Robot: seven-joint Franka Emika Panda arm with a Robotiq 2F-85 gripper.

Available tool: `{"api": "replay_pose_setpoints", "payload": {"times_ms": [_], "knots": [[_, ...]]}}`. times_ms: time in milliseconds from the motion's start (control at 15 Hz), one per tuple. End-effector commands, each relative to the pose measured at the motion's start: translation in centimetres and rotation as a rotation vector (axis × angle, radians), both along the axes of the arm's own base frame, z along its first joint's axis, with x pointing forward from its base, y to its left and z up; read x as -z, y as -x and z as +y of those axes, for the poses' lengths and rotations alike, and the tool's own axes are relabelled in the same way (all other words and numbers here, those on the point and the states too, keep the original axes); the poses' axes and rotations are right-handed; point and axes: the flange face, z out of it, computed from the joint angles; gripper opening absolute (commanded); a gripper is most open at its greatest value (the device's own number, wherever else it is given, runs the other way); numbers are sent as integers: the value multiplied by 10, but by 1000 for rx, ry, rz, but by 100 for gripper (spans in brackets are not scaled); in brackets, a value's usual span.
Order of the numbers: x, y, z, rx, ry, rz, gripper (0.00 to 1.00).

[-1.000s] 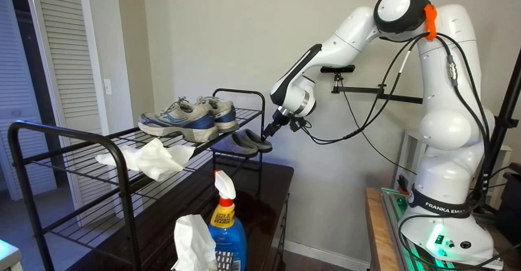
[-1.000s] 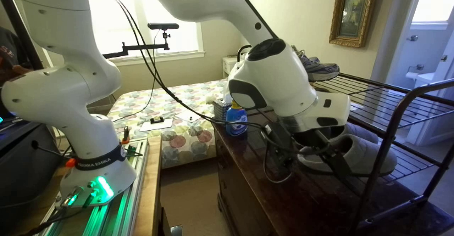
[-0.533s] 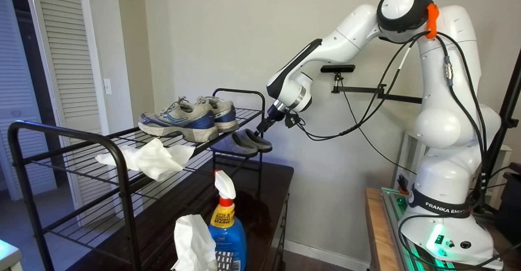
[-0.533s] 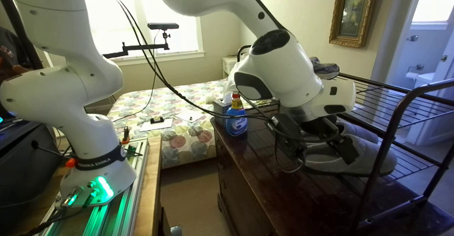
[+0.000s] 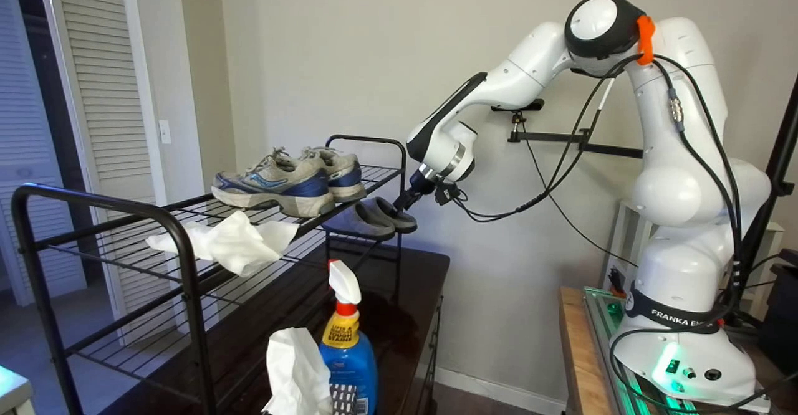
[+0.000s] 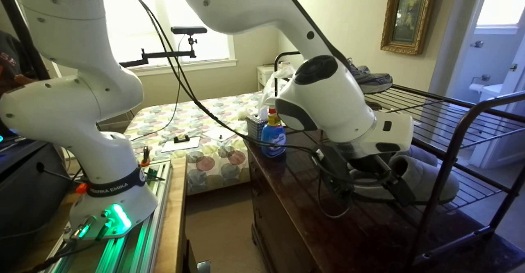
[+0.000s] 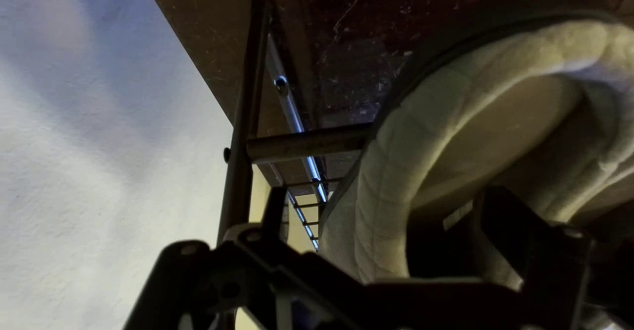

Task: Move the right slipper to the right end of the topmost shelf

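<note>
The right slipper [image 5: 405,222] is dark grey and low, on the rack's lower tier at the wall end, beside its mate [image 5: 361,222]. It shows in an exterior view [image 6: 434,180] and, with its padded opening, in the wrist view [image 7: 381,211]. My gripper [image 5: 400,207] is open at the slipper's heel. In the wrist view the slipper's side wall lies between the fingers: one finger [image 7: 275,211] outside it, the other finger [image 7: 510,226] over the opening. Contact cannot be told. The topmost shelf [image 5: 187,205] is the wire tier above, bearing the sneakers.
Light grey sneakers [image 5: 280,181] and crumpled white tissue [image 5: 230,240] lie on the topmost shelf. The rack's end frame [image 6: 455,142] stands by the slippers, close to the wall. A blue spray bottle [image 5: 349,365] stands on the dark dresser [image 5: 430,271].
My gripper has moved toward the slippers, rising first and then lowering a little at the slipper's heel. The slippers, sneakers and rack have not visibly moved.
</note>
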Motion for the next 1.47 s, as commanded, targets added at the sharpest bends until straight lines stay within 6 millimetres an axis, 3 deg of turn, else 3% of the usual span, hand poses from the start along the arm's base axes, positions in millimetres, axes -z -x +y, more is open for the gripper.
{"api": "replay_pose_setpoints", "payload": {"times_ms": [0, 67, 133, 267, 867, 1000, 1400], "knots": [[10, -11, -1, 23, 33, -27, 100], [10, -11, -1, 31, 38, -32, 100], [11, -13, -1, 35, 44, -36, 75], [12, -15, -1, 39, 54, -43, 68], [16, -19, 0, 38, 52, -44, 4], [15, -15, 1, 25, 39, -28, 0], [4, 42, -16, 46, 98, 92, 1]]}}
